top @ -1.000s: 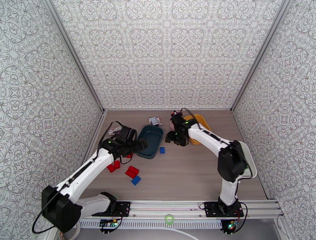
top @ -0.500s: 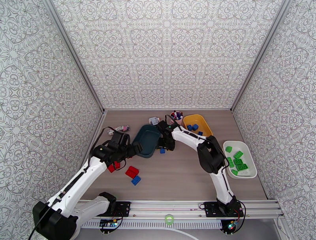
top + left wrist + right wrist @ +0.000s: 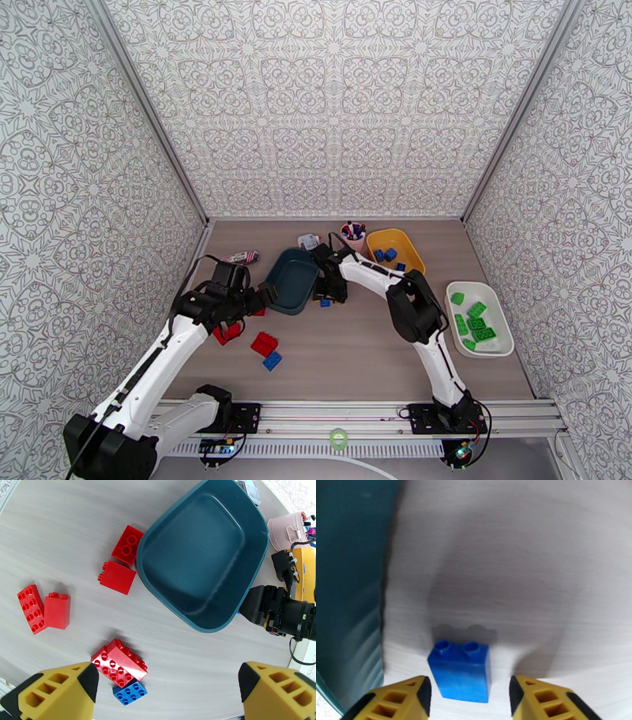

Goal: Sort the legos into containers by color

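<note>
Right gripper (image 3: 470,693) now low astride blue lego (image 3: 460,673)

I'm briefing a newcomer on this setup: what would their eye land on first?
Probably the right gripper, its yellow fingers straddling a blue brick lying on the table beside the empty dark teal tray. Then the red bricks scattered near that tray, under the open left gripper.

No writing, label or number can be read anywhere.
</note>
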`<state>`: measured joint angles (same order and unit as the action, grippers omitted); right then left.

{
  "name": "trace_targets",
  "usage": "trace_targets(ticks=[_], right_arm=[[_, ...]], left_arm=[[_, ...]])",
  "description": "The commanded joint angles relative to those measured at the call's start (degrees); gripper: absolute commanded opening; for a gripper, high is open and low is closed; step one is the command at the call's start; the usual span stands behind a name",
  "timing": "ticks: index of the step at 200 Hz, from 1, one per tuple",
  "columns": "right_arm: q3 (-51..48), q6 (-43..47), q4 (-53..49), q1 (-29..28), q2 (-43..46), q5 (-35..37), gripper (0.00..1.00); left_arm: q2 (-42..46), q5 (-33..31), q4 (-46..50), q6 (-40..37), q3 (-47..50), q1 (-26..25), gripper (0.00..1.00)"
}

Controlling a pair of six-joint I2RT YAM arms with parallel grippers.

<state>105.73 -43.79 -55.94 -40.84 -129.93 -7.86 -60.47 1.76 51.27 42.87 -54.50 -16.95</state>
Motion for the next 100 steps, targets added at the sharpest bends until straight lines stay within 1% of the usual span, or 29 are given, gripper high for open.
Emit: trace_targets(ticks=[1, 38, 70, 100], right_arm=[[0.9, -0.4, -2.1, -0.5, -1.3, 2.0, 0.50], [0.5, -0.1, -3.5, -0.4, -1.6, 3.8, 0.45], [-1.7, 0.5, -2.8, 0.6, 0.0, 4.4, 0.39], [-4.0, 1.2, -2.0, 2.0, 3.6, 4.8, 0.36]], left_arm=[[0.2, 1.4, 0.1, -1.0, 0.6, 0.6, 0.99], [-0.1, 1.6, -0.5, -0.5, 0.7, 0.5, 0.99], [-1.1, 1.6, -1.4, -0.3, 0.6, 0.0, 0.99], [-4.1, 1.7, -3.2, 0.2, -0.3, -2.6, 0.99]])
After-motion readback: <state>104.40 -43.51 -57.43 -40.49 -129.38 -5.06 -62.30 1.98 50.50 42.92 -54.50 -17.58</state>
